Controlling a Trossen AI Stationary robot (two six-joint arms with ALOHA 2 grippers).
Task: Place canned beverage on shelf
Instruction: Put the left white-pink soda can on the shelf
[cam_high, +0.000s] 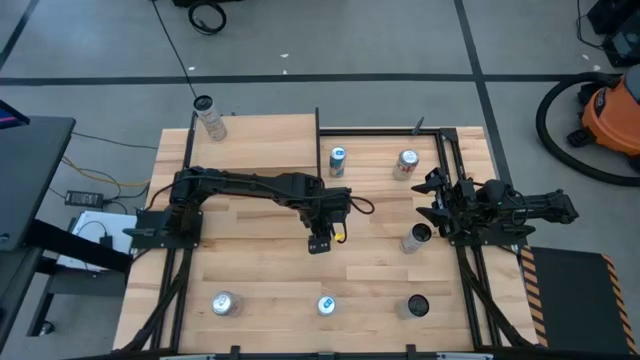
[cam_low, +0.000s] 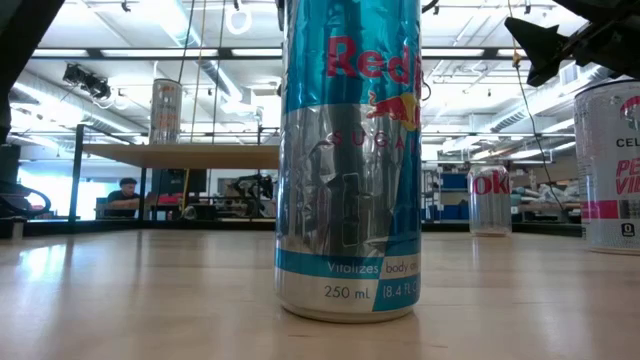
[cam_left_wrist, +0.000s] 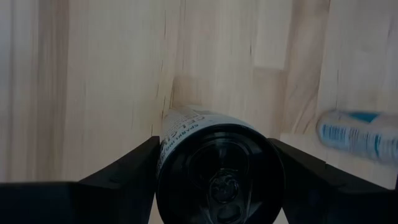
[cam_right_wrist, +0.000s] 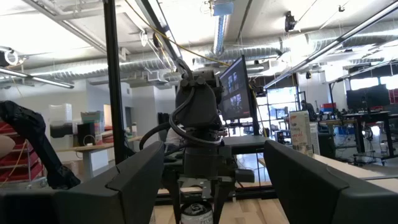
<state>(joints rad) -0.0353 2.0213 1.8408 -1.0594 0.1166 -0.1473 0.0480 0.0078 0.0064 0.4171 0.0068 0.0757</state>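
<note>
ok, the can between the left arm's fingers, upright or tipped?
Upright. The left wrist view looks straight down on the dark can, its pull-tab lid facing the camera, a finger on each side. The fingers already touch it.

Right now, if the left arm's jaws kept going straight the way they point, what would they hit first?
The black-topped can held up off the table between the left gripper's jaws; it already sits in the gap, so probably the can's top, then the wooden table underneath.

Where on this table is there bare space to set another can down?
Widest bare patch: the planks between the left arm and the front row of cans. The shelf is also bare apart from the tall can at its far-left corner. Crowded: around the right gripper and the can beside it.
</note>
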